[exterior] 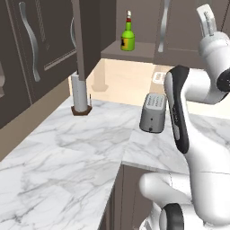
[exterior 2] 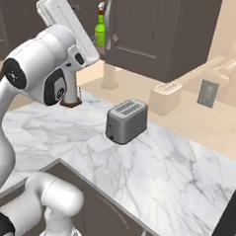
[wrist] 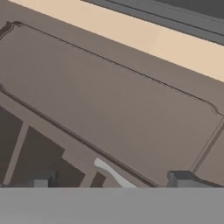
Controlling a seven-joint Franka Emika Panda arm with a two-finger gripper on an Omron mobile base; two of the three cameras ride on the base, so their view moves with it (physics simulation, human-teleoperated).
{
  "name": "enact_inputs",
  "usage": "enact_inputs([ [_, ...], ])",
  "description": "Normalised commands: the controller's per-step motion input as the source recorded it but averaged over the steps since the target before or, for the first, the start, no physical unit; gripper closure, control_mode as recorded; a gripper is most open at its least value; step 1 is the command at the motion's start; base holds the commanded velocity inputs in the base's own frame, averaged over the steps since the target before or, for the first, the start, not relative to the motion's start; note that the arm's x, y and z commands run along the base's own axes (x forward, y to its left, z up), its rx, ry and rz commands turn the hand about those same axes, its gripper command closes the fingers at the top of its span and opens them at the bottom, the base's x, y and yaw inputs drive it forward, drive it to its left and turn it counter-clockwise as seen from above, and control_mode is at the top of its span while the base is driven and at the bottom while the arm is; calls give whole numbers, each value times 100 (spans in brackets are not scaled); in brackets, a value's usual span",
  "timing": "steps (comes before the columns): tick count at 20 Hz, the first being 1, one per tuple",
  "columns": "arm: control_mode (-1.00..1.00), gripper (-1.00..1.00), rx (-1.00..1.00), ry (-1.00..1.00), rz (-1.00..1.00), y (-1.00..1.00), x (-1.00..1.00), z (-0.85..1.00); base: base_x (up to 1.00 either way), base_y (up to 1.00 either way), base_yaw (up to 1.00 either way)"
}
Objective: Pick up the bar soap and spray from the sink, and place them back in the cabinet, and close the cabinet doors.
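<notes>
Overhead, spray (exterior: 128,38) near shelf edge

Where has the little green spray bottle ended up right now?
The spray stands upright on the brown shelf of the cabinet, up behind the grey toaster; in the right base view it peeks out just above the arm.

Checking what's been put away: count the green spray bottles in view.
1. The spray stands upright on the shelf of the open cabinet, near its front edge. Others could be hidden behind the cabinet doors or the robot's arm.
</notes>
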Motion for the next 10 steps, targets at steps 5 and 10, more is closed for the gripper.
enact_inputs([
  [5, -100, -100, -16, 0, 0, 22, -53, 1, 0, 0, 0],
  [10, -100, -100, -16, 0, 0, 29, -52, 2, 0, 0, 0],
])
